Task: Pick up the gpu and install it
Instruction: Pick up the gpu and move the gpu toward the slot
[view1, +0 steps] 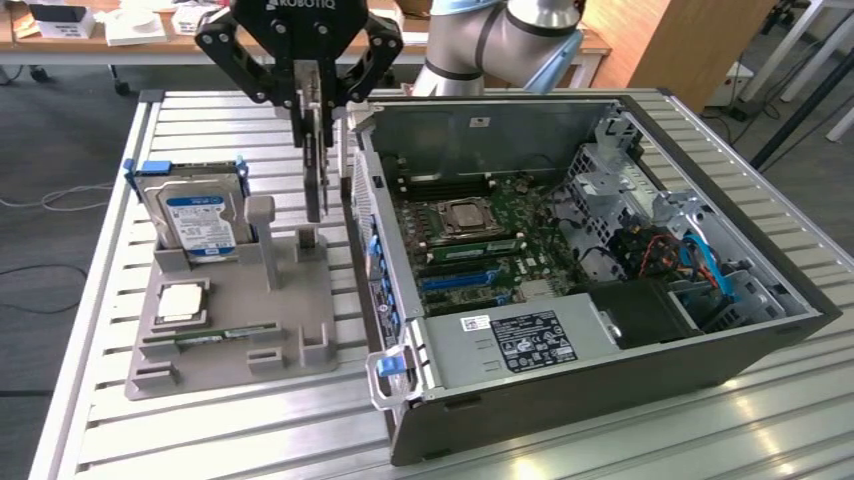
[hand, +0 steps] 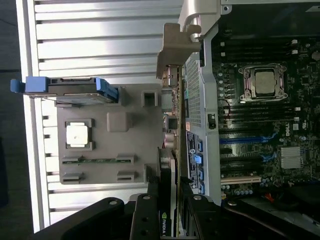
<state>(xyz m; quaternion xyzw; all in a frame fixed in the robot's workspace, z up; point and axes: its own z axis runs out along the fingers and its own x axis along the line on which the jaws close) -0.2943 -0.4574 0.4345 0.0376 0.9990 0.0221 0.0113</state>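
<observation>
The open computer case (view1: 601, 400) stands beside the fingers, and the gray tray (view1: 227, 350) with the hard drive (view1: 200, 220) lies below them. Your gripper (view1: 316, 100), marked ROBOTIQ, is clamped on the graphics card (view1: 315, 170), which hangs edge-down from the fingers. Keep it upright and clear of the case wall. The card carries an NVIDIA logo.
</observation>
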